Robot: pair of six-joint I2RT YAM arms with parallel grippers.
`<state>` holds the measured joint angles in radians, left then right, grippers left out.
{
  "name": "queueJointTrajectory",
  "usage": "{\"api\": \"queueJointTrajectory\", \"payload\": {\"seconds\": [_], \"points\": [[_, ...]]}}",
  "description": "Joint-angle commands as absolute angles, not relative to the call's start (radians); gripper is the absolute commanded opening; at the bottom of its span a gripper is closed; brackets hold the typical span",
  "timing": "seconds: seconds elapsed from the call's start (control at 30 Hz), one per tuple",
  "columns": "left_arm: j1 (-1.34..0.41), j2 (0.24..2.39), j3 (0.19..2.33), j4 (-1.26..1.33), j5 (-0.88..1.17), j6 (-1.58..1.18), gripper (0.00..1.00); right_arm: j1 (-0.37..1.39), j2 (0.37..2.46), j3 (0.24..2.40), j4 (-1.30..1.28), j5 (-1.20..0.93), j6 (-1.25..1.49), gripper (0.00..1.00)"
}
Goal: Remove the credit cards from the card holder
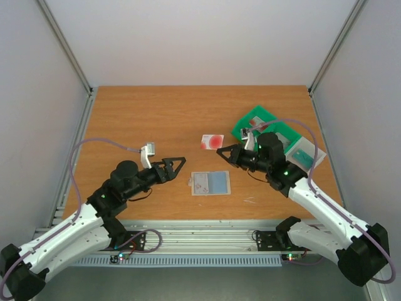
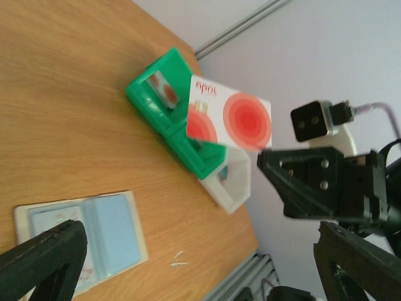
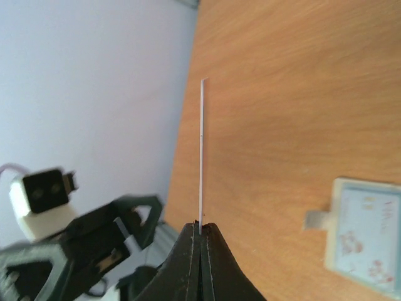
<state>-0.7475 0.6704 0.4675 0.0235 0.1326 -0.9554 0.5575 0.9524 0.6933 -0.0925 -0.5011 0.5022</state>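
The card holder (image 1: 210, 183) lies open and flat on the table between the arms, a blue-grey card (image 1: 218, 182) showing in one half. It also shows in the left wrist view (image 2: 81, 235) and the right wrist view (image 3: 366, 241). My right gripper (image 1: 222, 152) is shut on a white credit card with pinkish-red circles (image 1: 212, 142), held above the table beyond the holder. That card faces the left wrist camera (image 2: 230, 119) and is edge-on in the right wrist view (image 3: 201, 157), pinched at the closed tips (image 3: 201, 231). My left gripper (image 1: 180, 168) is open and empty, left of the holder.
A bright green compartment tray (image 1: 255, 122) stands at the back right, with a white tray (image 1: 307, 155) beside it holding a teal card; both are behind the right arm. In the left wrist view the green tray (image 2: 164, 110) sits behind the held card.
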Motion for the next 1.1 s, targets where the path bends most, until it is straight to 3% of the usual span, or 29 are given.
{"api": "queueJointTrajectory", "payload": {"seconds": [0.0, 0.43, 1.07], "points": [[-0.75, 0.649, 0.523, -0.15, 0.076, -0.869, 0.99, 0.514, 1.044, 0.78, -0.21, -0.354, 0.422, 0.01], [-0.75, 0.672, 0.562, -0.295, 0.074, -0.794, 0.99, 0.284, 1.307, 0.956, -0.265, -0.092, 0.341, 0.01], [-0.75, 0.679, 0.526, -0.254, 0.099, -0.82, 0.99, 0.109, 1.661, 1.217, -0.317, -0.06, 0.325, 0.01]]}}
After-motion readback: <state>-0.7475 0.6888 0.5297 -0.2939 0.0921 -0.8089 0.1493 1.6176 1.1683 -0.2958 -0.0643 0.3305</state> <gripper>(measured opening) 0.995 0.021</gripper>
